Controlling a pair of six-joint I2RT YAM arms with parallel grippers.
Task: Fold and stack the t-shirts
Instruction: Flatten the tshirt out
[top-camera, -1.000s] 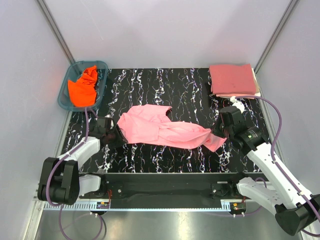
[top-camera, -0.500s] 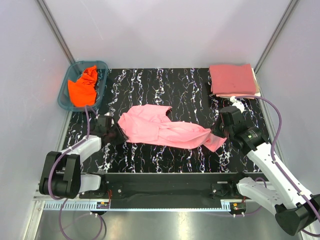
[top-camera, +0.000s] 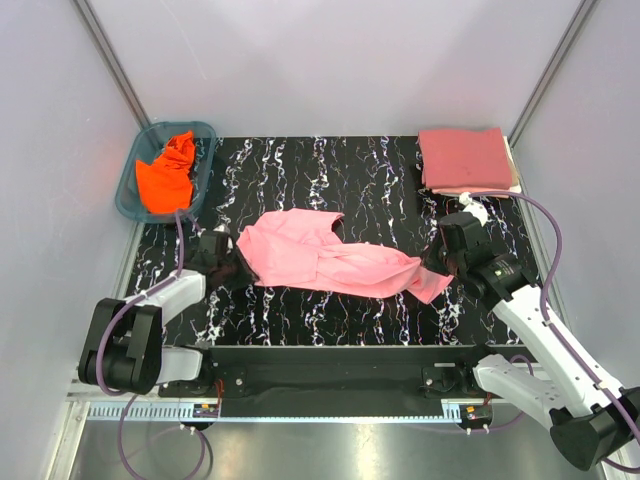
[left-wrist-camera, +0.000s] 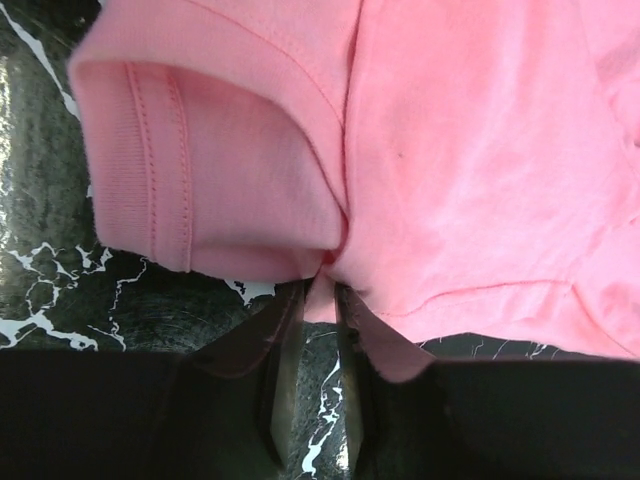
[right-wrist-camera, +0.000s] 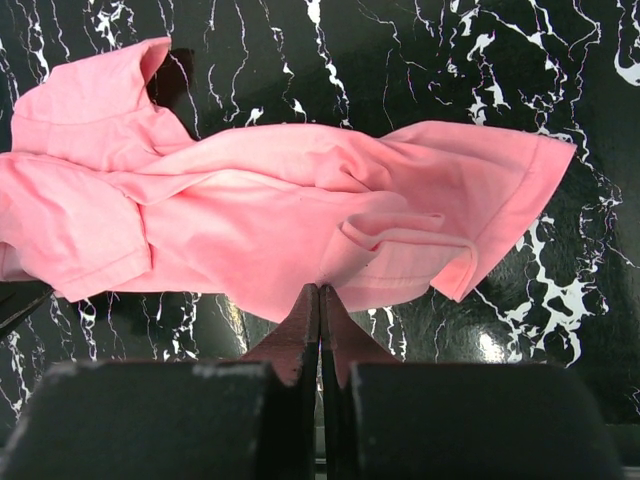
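Note:
The light pink t-shirt (top-camera: 330, 255) lies crumpled and stretched across the middle of the black marbled table. My left gripper (top-camera: 232, 262) is closing on its left edge; the left wrist view shows pink fabric (left-wrist-camera: 450, 180) between the jaws (left-wrist-camera: 320, 295). My right gripper (top-camera: 437, 268) is shut on the shirt's right end, its jaws pressed together on the fabric (right-wrist-camera: 320, 292). The rose-red t-shirt (top-camera: 465, 158) lies folded at the far right, on the cream t-shirt, of which only an edge (top-camera: 515, 172) shows. The orange t-shirt (top-camera: 165, 175) lies bunched in the basket.
The teal plastic basket (top-camera: 125, 196) stands at the table's far left corner. Pale walls close in the table on three sides. A black rail runs along the near edge between the arm bases.
My left gripper has moved slightly away from the near edge and to the right. The right arm has not moved.

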